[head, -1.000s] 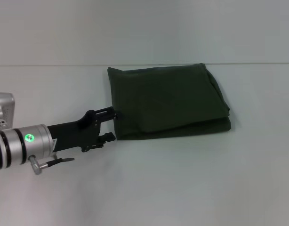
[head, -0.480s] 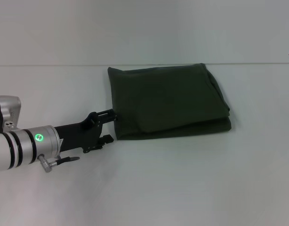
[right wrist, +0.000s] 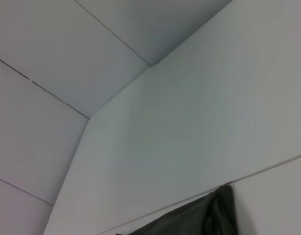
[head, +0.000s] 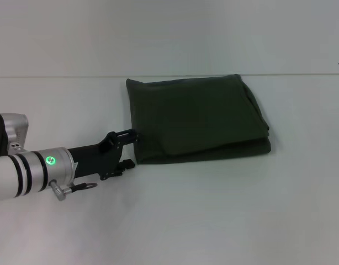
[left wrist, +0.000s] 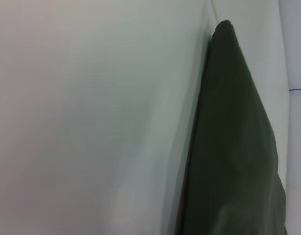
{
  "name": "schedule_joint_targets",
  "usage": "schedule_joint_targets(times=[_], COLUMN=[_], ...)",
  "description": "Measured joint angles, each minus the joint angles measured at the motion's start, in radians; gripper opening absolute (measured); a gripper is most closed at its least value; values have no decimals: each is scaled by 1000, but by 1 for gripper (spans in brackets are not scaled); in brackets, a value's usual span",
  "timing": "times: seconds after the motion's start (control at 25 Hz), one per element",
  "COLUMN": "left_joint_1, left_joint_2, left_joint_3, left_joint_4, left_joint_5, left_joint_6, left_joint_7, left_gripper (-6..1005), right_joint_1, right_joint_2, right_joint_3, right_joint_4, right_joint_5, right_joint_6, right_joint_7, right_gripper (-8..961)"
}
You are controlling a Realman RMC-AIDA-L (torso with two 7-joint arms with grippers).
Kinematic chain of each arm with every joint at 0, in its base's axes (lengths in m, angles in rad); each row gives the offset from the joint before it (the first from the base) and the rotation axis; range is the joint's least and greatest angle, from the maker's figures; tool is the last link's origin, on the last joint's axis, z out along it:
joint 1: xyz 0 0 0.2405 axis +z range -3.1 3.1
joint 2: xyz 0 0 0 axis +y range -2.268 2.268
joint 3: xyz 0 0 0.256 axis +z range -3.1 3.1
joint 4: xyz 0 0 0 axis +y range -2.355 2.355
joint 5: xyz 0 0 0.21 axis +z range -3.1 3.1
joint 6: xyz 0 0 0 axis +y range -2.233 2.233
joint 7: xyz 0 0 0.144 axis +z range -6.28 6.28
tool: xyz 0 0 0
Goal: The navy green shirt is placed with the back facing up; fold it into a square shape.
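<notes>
where it lies folded, one navy green shirt (head: pixel 197 118), left end effector (head: pixel 127 148) spread beside its edge

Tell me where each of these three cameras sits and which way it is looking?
Head: looks forward and down at the folded dark olive-green cloth shirt on the white table; left gripper shows at its near-left corner.
Left wrist: skims along the shirt; no fingers show.
Right wrist: far off, catches a shirt corner; no arm shows.
All share the shirt.

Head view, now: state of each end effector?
Left end effector: open, empty, at the near-left edge of the folded dark olive-green cloth shirt.
Right end effector: only a black tip in view at the right edge.
</notes>
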Motion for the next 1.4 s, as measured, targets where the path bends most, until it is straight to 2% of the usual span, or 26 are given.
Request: schedule_joint_targets(times=[0.68,1.0,1.4], left_joint_1=[-54,-40,-70], left_joint_2=[0,6,8], left_joint_3=[9,2,12], left_joint_4=[-30,-38,-62], left_joint_5=[1,-31,-23], left_joint_6=[-29,-16,-43], left_joint_7=[19,52,46], left_gripper=[792,793,793], right_joint_1=[-11,-15,-17], right_joint_2=[0,-1,1], right_joint_3=[0,11,23], right_joint_4=[0,0,2], right_joint_5=[37,37,40], right_joint_6=[-4,-4,-6], right_joint_7=[0,0,0], right_gripper=[940,940,940])
